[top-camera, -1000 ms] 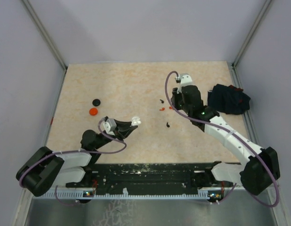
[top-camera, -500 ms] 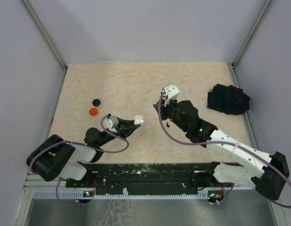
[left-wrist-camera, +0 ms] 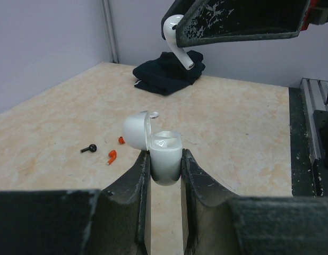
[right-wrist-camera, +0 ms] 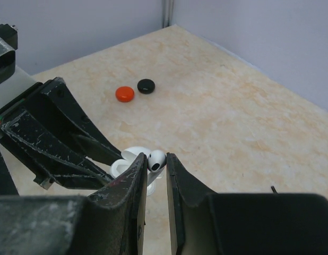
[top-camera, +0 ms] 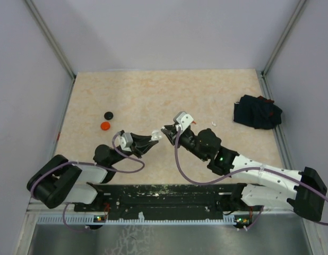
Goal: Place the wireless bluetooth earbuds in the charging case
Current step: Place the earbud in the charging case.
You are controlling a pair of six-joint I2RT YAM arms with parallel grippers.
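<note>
Left wrist view: the left gripper (left-wrist-camera: 165,159) squeezes the open charging case (left-wrist-camera: 165,149) upright in the air above the table. That lets the right gripper (right-wrist-camera: 156,161), pinching a white earbud (right-wrist-camera: 156,159), drop it in from what looks like just above.

The right arm (top-camera: 243,164) now stretches leftward over the middle of the worktop (top-camera: 153,90), away from the dark cloth bundle (top-camera: 257,111) it was next to a second ago. The right gripper (top-camera: 165,130) has travelled from above the scattered buds to a spot just beside the left gripper (top-camera: 156,136). This brings the white earbud (right-wrist-camera: 156,159) in its jaws close to the open charging case (left-wrist-camera: 165,151). In the top view, a second white earbud (top-camera: 213,123) on the worktop is now uncovered. One of the red-orange buds (left-wrist-camera: 112,156) and a black bud (left-wrist-camera: 89,149) are now hidden under the arm. The left arm (top-camera: 108,156) has swung at its shoulder, its gripper staying almost in place.
</note>
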